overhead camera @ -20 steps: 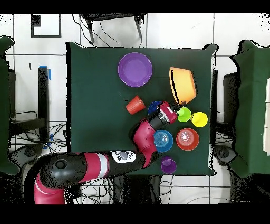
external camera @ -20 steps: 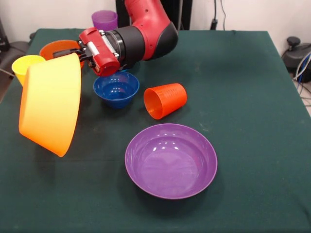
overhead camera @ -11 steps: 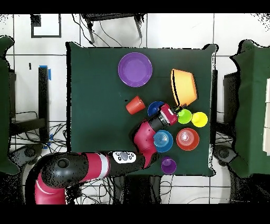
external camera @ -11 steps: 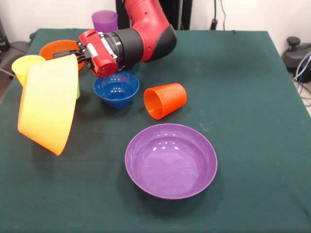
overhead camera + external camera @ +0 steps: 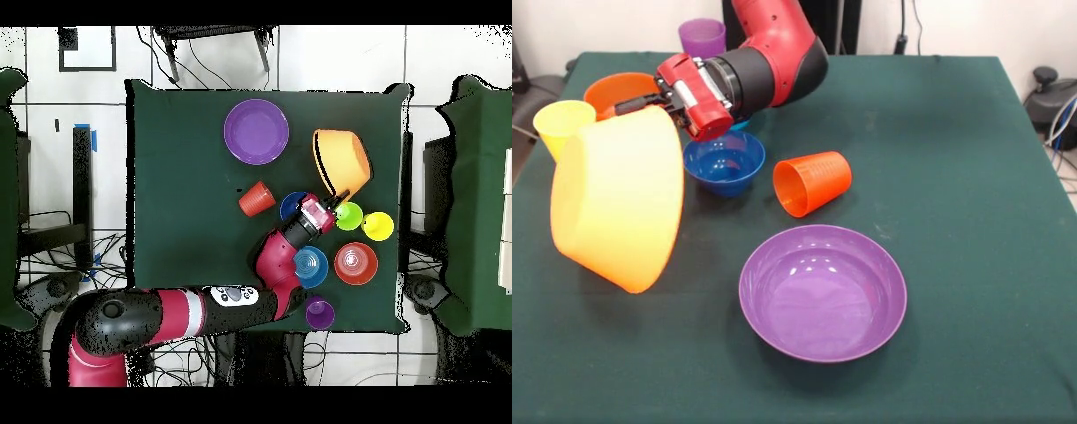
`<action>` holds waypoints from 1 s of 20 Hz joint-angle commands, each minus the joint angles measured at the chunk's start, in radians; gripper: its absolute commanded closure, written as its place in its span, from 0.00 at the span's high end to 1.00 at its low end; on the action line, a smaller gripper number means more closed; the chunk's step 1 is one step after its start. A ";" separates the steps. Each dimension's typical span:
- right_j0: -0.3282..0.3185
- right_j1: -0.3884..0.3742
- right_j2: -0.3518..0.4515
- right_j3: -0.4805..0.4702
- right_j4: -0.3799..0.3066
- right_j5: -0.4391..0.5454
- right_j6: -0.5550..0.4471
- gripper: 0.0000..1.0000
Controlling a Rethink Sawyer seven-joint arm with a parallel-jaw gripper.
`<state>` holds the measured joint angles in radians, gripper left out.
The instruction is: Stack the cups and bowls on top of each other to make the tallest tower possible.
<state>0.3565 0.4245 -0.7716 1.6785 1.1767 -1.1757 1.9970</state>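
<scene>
Clamped on the rim of the very large yellow-orange bowl [image 5: 618, 199], my gripper [image 5: 644, 104] holds it tipped on its side and raised above the table [image 5: 953, 177]; from the front I see the bowl's outer wall and base facing me, and from overhead its mouth is turned sideways. I read the arm [image 5: 768, 62] as reaching across from the far side, its red wrist just above the dark blue bowl [image 5: 724, 162], which sits upright on the cloth. Next to that bowl the orange-red cup [image 5: 812, 183] lies on its side, mouth toward the camera, apart from everything else. The wide purple bowl [image 5: 823, 291] sits upright nearer the front edge, alone, with nothing in it. Behind the lifted bowl I can make out the yellow cup [image 5: 560, 124] and the small orange bowl [image 5: 613, 90], and the purple cup [image 5: 703, 37] stands at the far edge. Overhead I also see the lime green cup [image 5: 349, 216] just beside the gripper and the light blue bowl [image 5: 310, 265] against the arm. Nothing is stacked on anything.
</scene>
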 commanded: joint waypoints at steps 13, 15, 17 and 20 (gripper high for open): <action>0.029 0.014 0.072 -0.036 -0.063 0.086 -0.066 1.00; 0.034 0.012 0.082 -0.033 -0.043 0.081 -0.065 1.00; 0.037 0.012 0.090 -0.030 -0.024 0.077 -0.066 1.00; 0.043 0.019 0.081 -0.019 -0.033 0.078 -0.057 1.00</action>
<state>0.3864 0.4235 -0.8127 1.6844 1.1414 -1.1755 1.9970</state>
